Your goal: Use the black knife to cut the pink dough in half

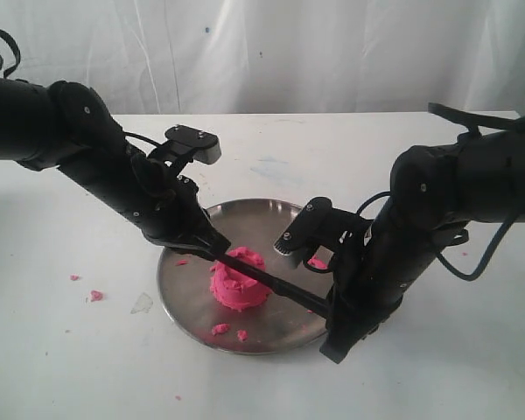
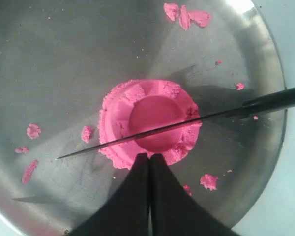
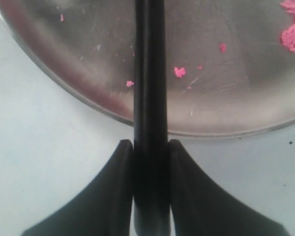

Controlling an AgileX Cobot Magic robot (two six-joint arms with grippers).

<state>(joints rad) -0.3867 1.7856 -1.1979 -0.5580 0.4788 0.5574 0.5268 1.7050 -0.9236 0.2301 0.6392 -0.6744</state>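
The pink dough (image 1: 236, 293) is a cup-shaped mound with a dented top, in one piece on the round steel plate (image 1: 271, 219). The black knife (image 1: 289, 291) lies across the dough's top, with its tip past the far side. In the left wrist view the blade (image 2: 226, 112) crosses the dough (image 2: 152, 105) slightly off centre. My right gripper (image 3: 150, 145) is shut on the knife handle (image 3: 150, 73) just outside the plate rim (image 3: 226, 125). My left gripper (image 2: 150, 157) is shut on nothing, and its tips are at the dough's edge.
Pink crumbs lie scattered on the plate (image 1: 220, 329) and on the white table to the left (image 1: 96, 295). A small clear scrap (image 1: 142, 304) sits beside the plate. Both arms crowd the plate from either side, and a white curtain hangs behind the table.
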